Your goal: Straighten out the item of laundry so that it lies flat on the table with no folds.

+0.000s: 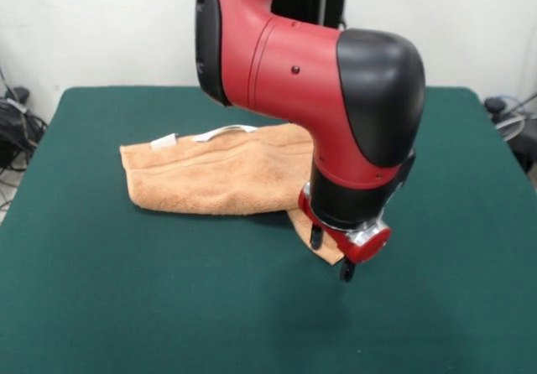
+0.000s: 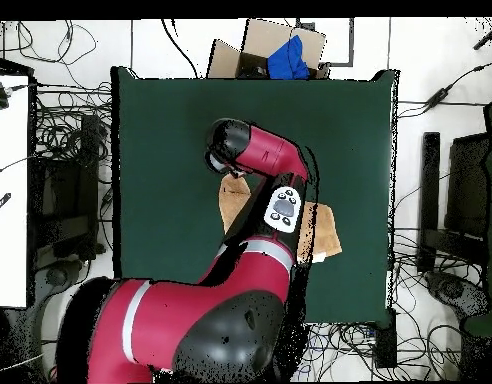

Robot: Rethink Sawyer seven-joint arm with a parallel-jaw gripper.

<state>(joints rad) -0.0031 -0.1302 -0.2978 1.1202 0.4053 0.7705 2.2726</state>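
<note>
One table [image 1: 101, 307] fills most of the front view, its dark green top bare apart from a single piece of cloth and the arm above it; in the overhead view the same table [image 2: 170, 150] is a green rectangle ringed by cables on a pale floor, with one cardboard box [image 2: 252, 50] holding something blue just beyond its far edge. One red and black arm [image 1: 319, 80] comes down over the middle of the table, its bulky black elbow and red wrist hiding part of the cloth. One orange-tan towel [image 1: 218, 177] lies near the table's centre, folded over on itself into a long, rumpled band rather than spread flat, with one corner poking out beneath the wrist toward the near side; from above, the towel [image 2: 328, 232] shows only in patches on both sides of the arm. Two small white tags sit along its far edge: a short one [image 1: 164, 142] near the left end and a longer looped one [image 1: 225, 131] beside it. One gripper [image 1: 329, 255] hangs right at the protruding corner, two dark fingertips showing, low against the cloth and tabletop; they stand apart and do not pinch the corner
</note>
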